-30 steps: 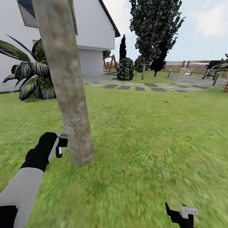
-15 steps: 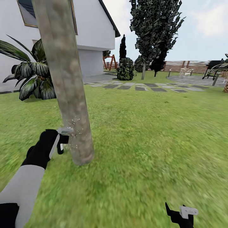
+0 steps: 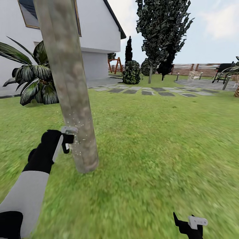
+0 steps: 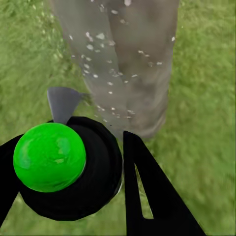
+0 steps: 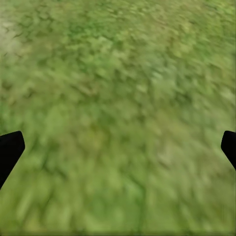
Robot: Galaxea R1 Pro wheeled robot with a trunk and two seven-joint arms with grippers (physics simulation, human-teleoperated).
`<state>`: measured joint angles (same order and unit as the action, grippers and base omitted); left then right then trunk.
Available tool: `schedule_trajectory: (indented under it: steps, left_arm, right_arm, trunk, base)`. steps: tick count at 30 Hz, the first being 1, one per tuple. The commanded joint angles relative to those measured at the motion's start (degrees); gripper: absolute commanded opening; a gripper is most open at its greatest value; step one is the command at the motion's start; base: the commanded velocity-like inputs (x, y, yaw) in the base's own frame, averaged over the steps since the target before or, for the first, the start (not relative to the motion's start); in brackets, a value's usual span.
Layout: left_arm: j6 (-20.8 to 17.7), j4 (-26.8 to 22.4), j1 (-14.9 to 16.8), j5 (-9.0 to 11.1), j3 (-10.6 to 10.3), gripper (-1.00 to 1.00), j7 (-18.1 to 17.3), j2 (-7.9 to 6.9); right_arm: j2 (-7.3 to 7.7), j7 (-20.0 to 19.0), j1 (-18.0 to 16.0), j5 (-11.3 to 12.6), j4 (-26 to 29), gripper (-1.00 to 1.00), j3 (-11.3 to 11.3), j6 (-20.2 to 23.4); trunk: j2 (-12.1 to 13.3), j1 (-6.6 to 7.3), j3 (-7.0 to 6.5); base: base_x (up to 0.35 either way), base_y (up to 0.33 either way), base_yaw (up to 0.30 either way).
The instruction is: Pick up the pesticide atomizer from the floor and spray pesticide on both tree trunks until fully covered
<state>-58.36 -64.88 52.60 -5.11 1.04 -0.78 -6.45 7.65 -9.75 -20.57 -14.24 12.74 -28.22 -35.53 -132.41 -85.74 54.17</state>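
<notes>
Garden lawn (image 3: 159,139) | left end effector (image 3: 66,141) clamping pesticide atomizer (image 4: 69,169), nozzle just beside tree trunk (image 3: 74,109) | white specks (image 4: 105,64) dotting bark | right end effector (image 3: 192,224) hanging apart

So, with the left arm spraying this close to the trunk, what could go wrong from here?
1. The white specks of pesticide land only on a low band of the tree trunk; the part above may stay uncovered.
2. The left end effector holds the pesticide atomizer almost against the trunk, so a small move forward could bump it.
3. The second tree stands far across the lawn and looks unsprayed.
</notes>
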Motion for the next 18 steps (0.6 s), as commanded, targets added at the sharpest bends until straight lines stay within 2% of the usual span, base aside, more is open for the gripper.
schedule_trajectory:
  steps: [1, 3, 5, 7, 9, 10, 12, 13, 14, 17, 18]
  left_arm:
    - [0.0, 0.3, 0.5, 0.6, 0.1, -1.0, 0.0, -2.05]
    - [-0.1, 0.4, 0.8, 0.6, 0.7, -1.0, 0.0, -3.99]
    - [-0.1, 0.0, 0.8, 0.7, 1.3, -1.0, 0.0, -4.58]
    - [-0.2, -0.4, 0.7, 0.8, 1.2, -1.0, 0.0, -3.97]
    - [-0.2, -0.5, 0.7, 0.8, 0.7, -1.0, 0.0, -2.17]
    - [-0.2, -0.5, 0.7, 0.8, 0.4, -1.0, 0.0, 0.06]
    - [-0.2, -0.5, 0.7, 0.7, 0.3, -1.0, 0.0, 2.11]
    - [-0.2, -0.5, 0.7, 0.7, 0.3, -1.0, 0.0, 2.68]
    - [-0.2, -0.4, 0.6, 0.7, 0.2, -1.0, 0.0, 2.89]
    - [-0.1, 0.4, 0.1, 0.6, 0.7, -1.0, 0.1, 1.92]
    - [0.0, 0.6, 0.0, 0.6, 0.9, -1.0, 0.0, 0.94]
  right_arm:
    - [0.0, 0.0, 0.0, 0.0, 0.0, 1.0, 0.0, 0.0]
    - [0.0, 0.0, 0.0, 0.0, 0.0, 1.0, 0.0, 0.0]
    - [0.0, 0.0, 0.0, 0.0, 0.0, 1.0, 0.0, 0.0]
    - [0.0, 0.0, 0.0, 0.0, 0.0, 1.0, 0.0, 0.0]
    - [0.0, 0.0, 0.0, 0.0, 0.0, 1.0, 0.0, 0.0]
    - [0.0, 0.0, 0.0, 0.0, 0.0, 1.0, 0.0, 0.0]
    - [0.0, 0.0, 0.0, 0.0, 0.0, 1.0, 0.0, 0.0]
    - [0.0, 0.0, 0.0, 0.0, 0.0, 1.0, 0.0, 0.0]
    - [0.0, 0.0, 0.0, 0.0, 0.0, 1.0, 0.0, 0.0]
    - [0.0, 0.0, 0.0, 0.0, 0.0, 1.0, 0.0, 0.0]
    - [0.0, 0.0, 0.0, 0.0, 0.0, 1.0, 0.0, 0.0]
  trunk:
    - [0.0, 0.0, 0.0]
    - [0.0, 0.0, 0.0]
    - [0.0, 0.0, 0.0]
    - [0.0, 0.0, 0.0]
    - [0.0, 0.0, 0.0]
    - [0.0, 0.0, 0.0]
    - [0.0, 0.0, 0.0]
    - [0.0, 0.0, 0.0]
    - [0.0, 0.0, 0.0]
    - [0.0, 0.0, 0.0]
    - [0.0, 0.0, 0.0]
  base:
    - [0.0, 0.0, 0.0]
    - [0.0, 0.0, 0.0]
    - [0.0, 0.0, 0.0]
    - [0.0, 0.0, 0.0]
    - [0.0, 0.0, 0.0]
    - [0.0, 0.0, 0.0]
    - [0.0, 0.0, 0.0]
    - [0.0, 0.0, 0.0]
    - [0.0, 0.0, 0.0]
    - [0.0, 0.0, 0.0]
    - [0.0, 0.0, 0.0]
